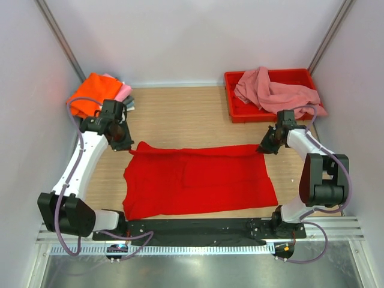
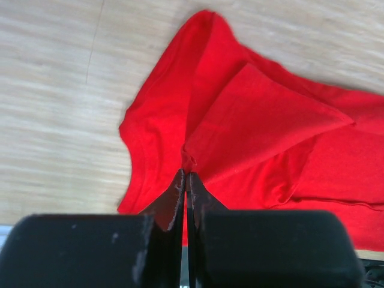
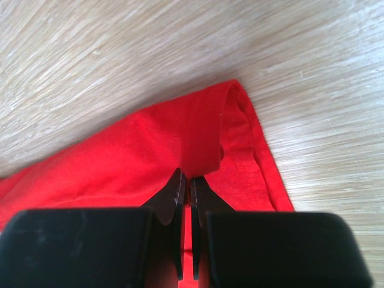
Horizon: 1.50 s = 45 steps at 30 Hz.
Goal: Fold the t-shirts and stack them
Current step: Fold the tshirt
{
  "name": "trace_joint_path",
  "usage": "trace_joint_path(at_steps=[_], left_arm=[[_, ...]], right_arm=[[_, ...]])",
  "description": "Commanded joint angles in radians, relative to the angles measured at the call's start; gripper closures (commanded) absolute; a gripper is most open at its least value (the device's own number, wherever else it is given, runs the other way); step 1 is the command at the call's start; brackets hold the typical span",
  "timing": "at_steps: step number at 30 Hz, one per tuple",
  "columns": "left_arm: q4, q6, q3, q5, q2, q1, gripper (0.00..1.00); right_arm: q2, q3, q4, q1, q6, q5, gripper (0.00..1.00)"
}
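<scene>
On bench (image 1: 180, 114), left tool (image 2: 185, 175) and right tool (image 3: 186, 180) each clamped tight on far edge of spread-out bright red t-shirt (image 1: 198, 180).

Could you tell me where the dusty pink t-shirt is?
Top view, far right: the dusty pink t-shirt lies heaped in the red tray, just beyond the right tool.

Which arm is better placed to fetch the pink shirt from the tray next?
Right, likely: the right gripper sits in front of the red tray holding the pink shirt; the left gripper is across the table. Both pinch the red shirt.
</scene>
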Motion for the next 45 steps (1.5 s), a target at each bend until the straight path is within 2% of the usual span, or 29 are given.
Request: trace_joint_path(at_steps=[1,7,26,34,39,45], left_arm=[[-0.062,-0.038,-0.029,-0.068,-0.059,0.000,1.00],[-0.131,-0.070,-0.095,-0.098,-0.112,-0.001,1.00],[-0.275,-0.144,-0.187,-0.045,-0.316,-0.001,0.98],[-0.281,-0.161,-0.230,-0.056,-0.372,-0.006,0.98],[-0.288,-0.165,-0.228,-0.062,-0.375,-0.014,0.98],[-0.304,-0.177,-0.225,-0.065,-0.393,-0.015,0.95]], right_arm=[[-0.063,-0.018,0.022,-0.014,0.014,-0.025,0.99],[-0.120,-0.053,0.014,-0.027,0.020,-0.029,0.99],[-0.212,-0.191,-0.003,-0.027,0.032,0.016,0.99],[-0.376,-0.220,-0.066,-0.028,0.055,0.079,0.99],[-0.416,-0.232,-0.101,-0.028,0.060,0.079,0.99],[-0.511,-0.306,-0.096,-0.027,0.167,0.105,0.99]])
